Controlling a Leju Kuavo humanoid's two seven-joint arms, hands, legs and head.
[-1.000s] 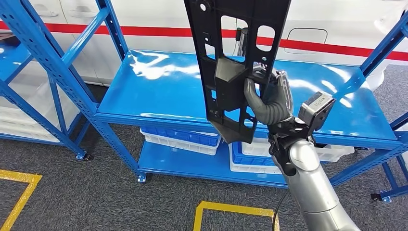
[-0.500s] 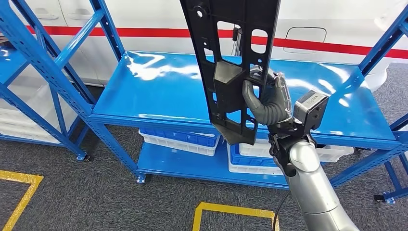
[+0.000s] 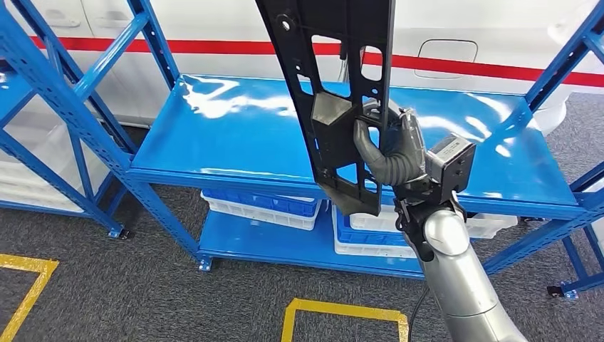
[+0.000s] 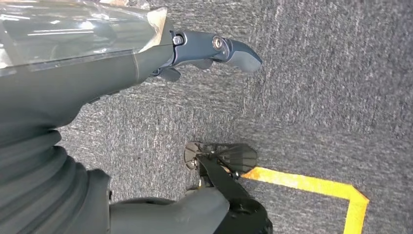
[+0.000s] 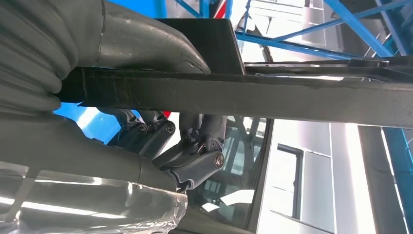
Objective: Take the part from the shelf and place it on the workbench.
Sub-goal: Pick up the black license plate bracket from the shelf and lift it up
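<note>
The part (image 3: 335,85) is a long black plastic panel with cut-outs, held upright and slightly tilted in front of the blue shelf (image 3: 235,135); its top runs out of the head view. My right hand (image 3: 392,153) grips it at a cut-out near its lower half, fingers curled through the opening. In the right wrist view the part (image 5: 292,97) crosses as a dark bar, with the fingers (image 5: 195,156) wrapped around it. My left hand (image 4: 146,63) hangs over the grey carpet and holds nothing, its fingers apart.
White and blue bins (image 3: 260,206) (image 3: 370,239) sit on the shelf's lower level. Blue uprights (image 3: 71,107) stand at the left, another at the right (image 3: 555,64). Yellow floor tape (image 3: 342,308) marks the carpet. A white vehicle with a red stripe (image 3: 214,47) lies behind.
The right hand has carried the part a little left and lower in the picture. The view itself has shifted slightly left as well.
</note>
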